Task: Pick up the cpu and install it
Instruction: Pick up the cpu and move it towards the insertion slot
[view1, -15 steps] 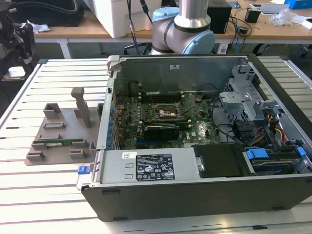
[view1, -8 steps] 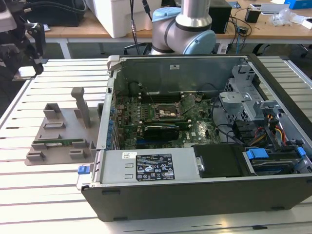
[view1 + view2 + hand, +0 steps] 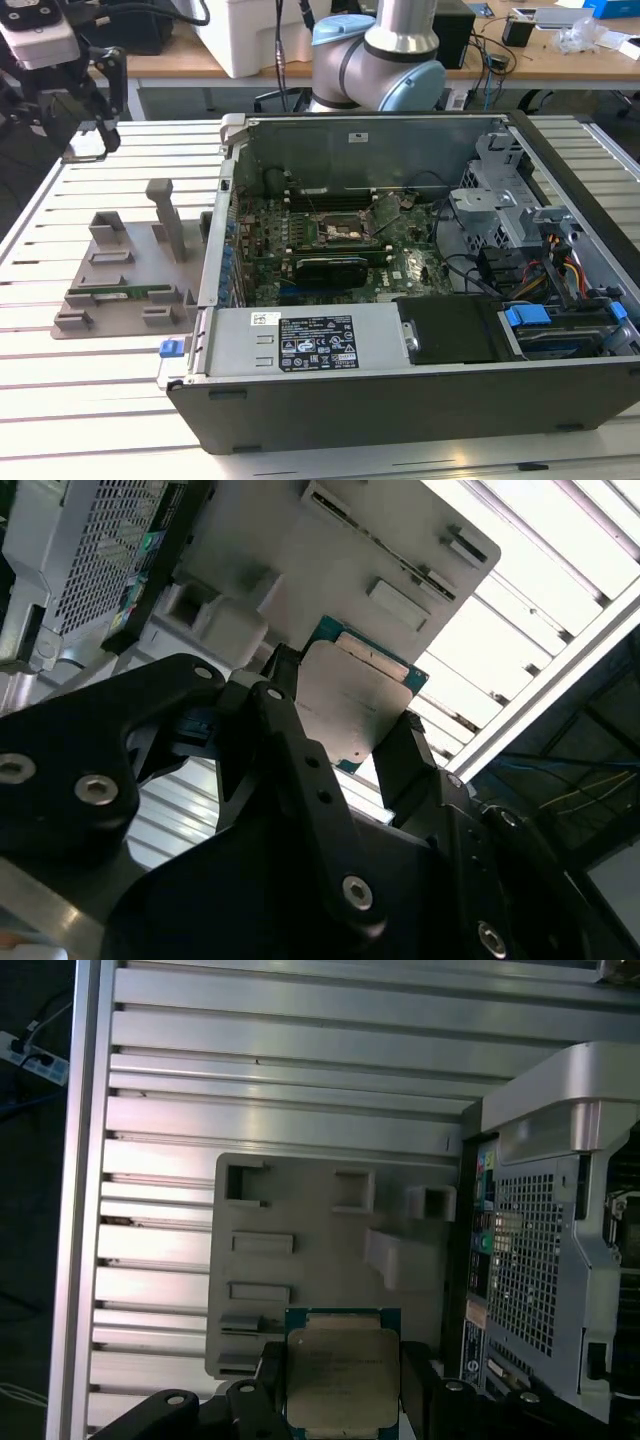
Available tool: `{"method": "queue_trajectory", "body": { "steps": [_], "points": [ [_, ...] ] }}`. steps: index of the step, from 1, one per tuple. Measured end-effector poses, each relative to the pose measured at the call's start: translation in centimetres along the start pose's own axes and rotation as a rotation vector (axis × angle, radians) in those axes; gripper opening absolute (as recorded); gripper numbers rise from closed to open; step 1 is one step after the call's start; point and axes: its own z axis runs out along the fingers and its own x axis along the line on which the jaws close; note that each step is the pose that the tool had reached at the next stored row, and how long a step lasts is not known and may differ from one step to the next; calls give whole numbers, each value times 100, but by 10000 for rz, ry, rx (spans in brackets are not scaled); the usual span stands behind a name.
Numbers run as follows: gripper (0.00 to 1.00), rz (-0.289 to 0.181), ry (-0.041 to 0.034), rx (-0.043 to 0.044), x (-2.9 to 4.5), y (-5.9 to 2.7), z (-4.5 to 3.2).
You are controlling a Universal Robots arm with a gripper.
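The cpu [image 3: 342, 1372] is a flat square chip with a silver-grey metal top on a green board. My gripper [image 3: 343, 1385] is shut on it, one black finger on each side. In the second wrist view the cpu [image 3: 352, 692] sits between the same fingers of the gripper [image 3: 345, 718]. In the exterior view the gripper [image 3: 88, 120] hangs high at the far left, above and behind the grey holder tray [image 3: 120, 270]. The open socket [image 3: 345, 232] lies on the motherboard inside the open computer case [image 3: 400, 410].
The grey holder tray [image 3: 310, 1230] lies on the slatted metal table [image 3: 100, 400], left of the case, with a green memory stick [image 3: 120, 293] in one slot. A black expansion card [image 3: 333, 268] sits just in front of the socket. The case's upright wall [image 3: 215, 250] stands between tray and motherboard.
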Motion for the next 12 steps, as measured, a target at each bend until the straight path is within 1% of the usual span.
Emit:
{"method": "queue_trajectory", "body": {
  "steps": [1, 2, 5, 6, 8, 10, 12],
  "points": [
    [55, -2, -1, -1, -38, -2, 2],
    [55, -1, 0, -2, -96, -5, 3],
    [55, 1, 4, -1, -201, -11, 5],
    [55, -1, 3, -2, -263, -14, 7],
    [55, -1, 6, -2, -345, -18, 8],
    [55, 1, 8, -1, -457, -22, 11],
    [55, -1, 9, -2, -534, -26, 13]
  ]
}}
